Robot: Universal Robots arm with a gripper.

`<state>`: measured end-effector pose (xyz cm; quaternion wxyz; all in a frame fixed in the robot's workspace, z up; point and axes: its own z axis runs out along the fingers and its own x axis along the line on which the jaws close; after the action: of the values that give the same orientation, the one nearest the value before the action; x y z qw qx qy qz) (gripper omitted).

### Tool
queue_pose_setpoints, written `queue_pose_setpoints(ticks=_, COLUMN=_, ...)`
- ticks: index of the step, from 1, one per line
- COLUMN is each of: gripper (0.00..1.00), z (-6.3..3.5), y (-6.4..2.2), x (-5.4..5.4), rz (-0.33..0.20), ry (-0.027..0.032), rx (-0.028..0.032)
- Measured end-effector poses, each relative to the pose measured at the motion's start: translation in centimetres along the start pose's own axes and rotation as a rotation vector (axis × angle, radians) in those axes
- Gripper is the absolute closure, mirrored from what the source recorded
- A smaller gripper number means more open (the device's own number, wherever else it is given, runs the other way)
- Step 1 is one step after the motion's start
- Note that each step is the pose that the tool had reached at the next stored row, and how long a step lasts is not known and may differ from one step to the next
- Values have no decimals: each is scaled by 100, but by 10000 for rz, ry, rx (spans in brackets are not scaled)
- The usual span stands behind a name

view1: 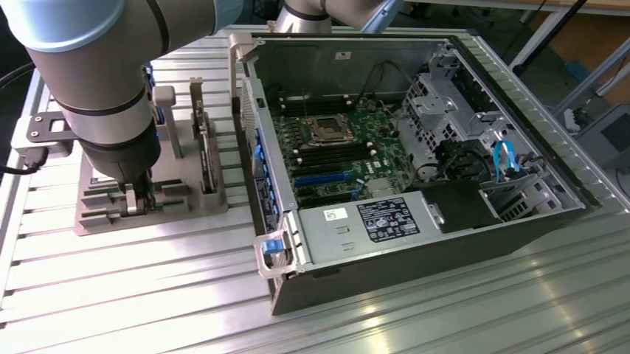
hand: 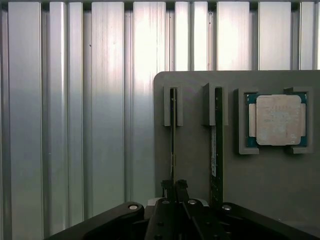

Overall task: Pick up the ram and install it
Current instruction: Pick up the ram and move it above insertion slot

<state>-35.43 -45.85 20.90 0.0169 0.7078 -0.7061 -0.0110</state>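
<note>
The ram (hand: 173, 135) stands on its edge in a slot of the grey parts holder (hand: 195, 165), so I see it as a thin green line. My gripper (hand: 174, 186) is right over the middle of it. The two dark fingertips are pressed together with the stick's edge between them, shut on the ram while it still sits in its slot. In the exterior view the gripper (view1: 135, 200) reaches straight down into the holder (view1: 187, 210) at that view's left, beside the open computer case (view1: 414, 221).
A taller dark board (hand: 216, 145) with a pale label stands in the slot beside the ram. The square silver processor (hand: 278, 120) lies in its pocket beyond it. Inside the case, the motherboard (view1: 340, 147) has dark memory slots. Ribbed aluminium table (view1: 147, 295) all round.
</note>
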Motion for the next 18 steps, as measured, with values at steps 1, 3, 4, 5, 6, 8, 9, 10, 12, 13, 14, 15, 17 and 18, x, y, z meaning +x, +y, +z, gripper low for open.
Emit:
queue_pose_setpoints(ticks=1, gripper=88, z=0, y=0, x=0, rz=0, ry=0, rx=0)
queue_pose_setpoints(ticks=3, gripper=88, z=0, y=0, x=0, rz=0, ry=0, rx=0)
queue_pose_setpoints(ticks=4, gripper=88, z=0, y=0, x=0, rz=0, ry=0, rx=0)
queue_pose_setpoints(ticks=5, gripper=88, z=0, y=0, x=0, rz=0, ry=0, rx=0)
queue_pose_setpoints(ticks=6, gripper=88, z=0, y=0, x=0, rz=1, ry=0, rx=0)
queue_pose_setpoints(ticks=8, gripper=88, z=0, y=0, x=0, rz=1, ry=-1, rx=1)
queue_pose_setpoints(ticks=9, gripper=88, z=-3, y=0, x=0, rz=0, ry=-1, rx=1)
queue_pose_setpoints(ticks=10, gripper=88, z=-8, y=1, x=0, rz=1, ry=1, rx=-2)
queue_pose_setpoints(ticks=12, gripper=88, z=-26, y=2, x=1, rz=0, ry=2, rx=-2)
queue_pose_setpoints(ticks=13, gripper=88, z=-38, y=2, x=0, rz=1, ry=1, rx=-1)
queue_pose_setpoints(ticks=14, gripper=88, z=-50, y=2, x=0, rz=1, ry=1, rx=0)
queue_pose_setpoints(ticks=15, gripper=88, z=-66, y=3, x=1, rz=1, ry=0, rx=-1)
queue_pose_setpoints(ticks=17, gripper=88, z=-88, y=4, x=1, rz=1, ry=0, rx=0)
queue_pose_setpoints(ticks=18, gripper=88, z=-96, y=4, x=1, rz=0, ry=1, rx=-1)
